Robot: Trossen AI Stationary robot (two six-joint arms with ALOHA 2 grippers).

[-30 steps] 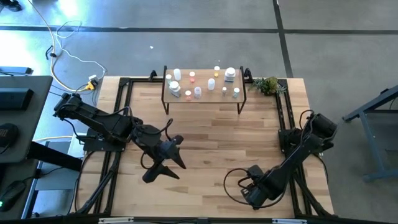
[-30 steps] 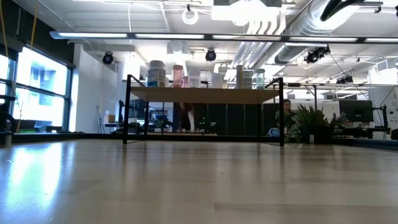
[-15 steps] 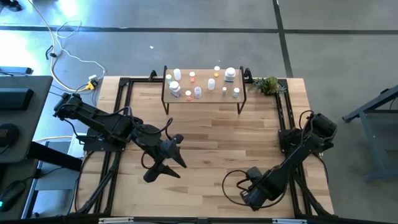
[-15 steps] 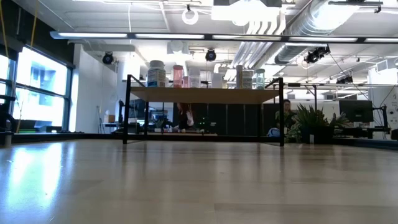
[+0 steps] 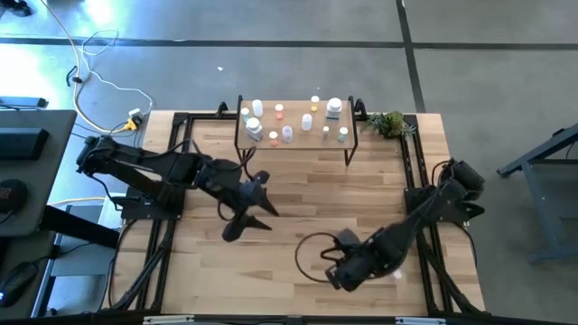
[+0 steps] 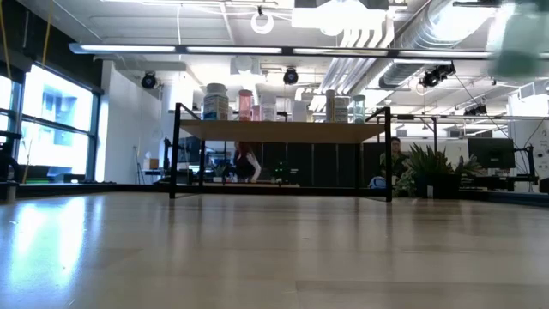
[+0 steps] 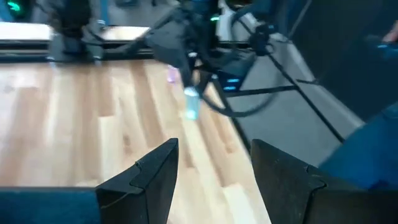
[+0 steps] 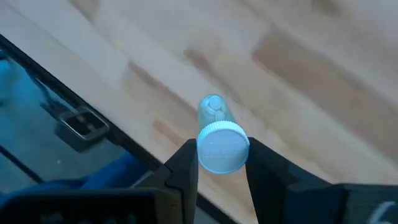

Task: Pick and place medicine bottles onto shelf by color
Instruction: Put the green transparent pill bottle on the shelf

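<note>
The shelf (image 5: 296, 126), a light-wood board on black legs, stands at the table's far middle with several small white medicine bottles (image 5: 307, 121) upright on it; it also shows in the low view (image 6: 283, 130). My right gripper (image 5: 339, 271), near the table's near edge, is shut on a small clear bottle with a pale cap (image 8: 222, 147). The left wrist view also shows this bottle (image 7: 191, 103). My left gripper (image 5: 244, 221) is open and empty over the table's left middle, its fingers (image 7: 155, 177) spread. My right gripper pinches the bottle's cap (image 8: 205, 155) by its sides between its two fingers (image 8: 184, 167). The fingers point down at the table from above. The bottle hangs below them, cap up, with its body (image 8: 212, 109) toward the wood.
A green plant sprig (image 5: 390, 124) lies at the far right, beside the shelf. Black frame rails (image 5: 172, 171) run along the table's left and right sides. The wood between the shelf and the arms is bare. A person moves in the room behind the shelf (image 6: 246, 163).
My right gripper has gone toward the table's left edge, carrying the bottle along the near side. My left gripper has gone toward the far edge and a little to the right, still open.
</note>
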